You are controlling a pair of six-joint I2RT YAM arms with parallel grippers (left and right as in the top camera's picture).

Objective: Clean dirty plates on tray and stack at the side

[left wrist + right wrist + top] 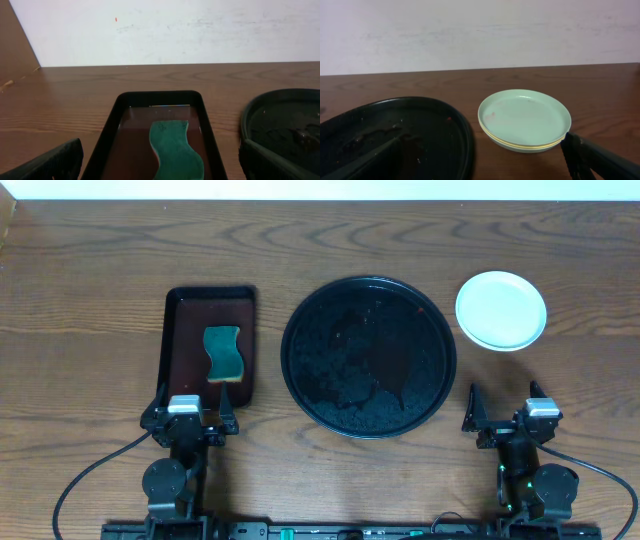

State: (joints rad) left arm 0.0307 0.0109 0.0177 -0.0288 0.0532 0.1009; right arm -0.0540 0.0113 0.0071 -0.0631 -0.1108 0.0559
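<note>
The plates (501,310) sit in one stack on the counter (100,260), just beside the tray (300,350) at its far right and not touching it; that puts them at the side, clear of the soiled surface, so I judge the stacking done. The tray carries no plate; its black, speckled floor shows dark smears and a few red flecks. From the right wrist the top plate looks pale and shallow, with a yellow rim peeping out beneath it; one faint pinkish mark and a tiny dot show on its face, and I cannot tell whether they are residue or glare. How many plates are stacked cannot be counted for certain.

The sponge (223,353) lies flat in the small tray (185,330) to the left, probably parked there to keep its wetness off the wood.

The left hand (193,408) hangs near that small tray's front edge, fingers spread, gripping nothing; the right hand (507,405) hovers by the front edge, well short of the plates, likewise spread and empty.
</note>
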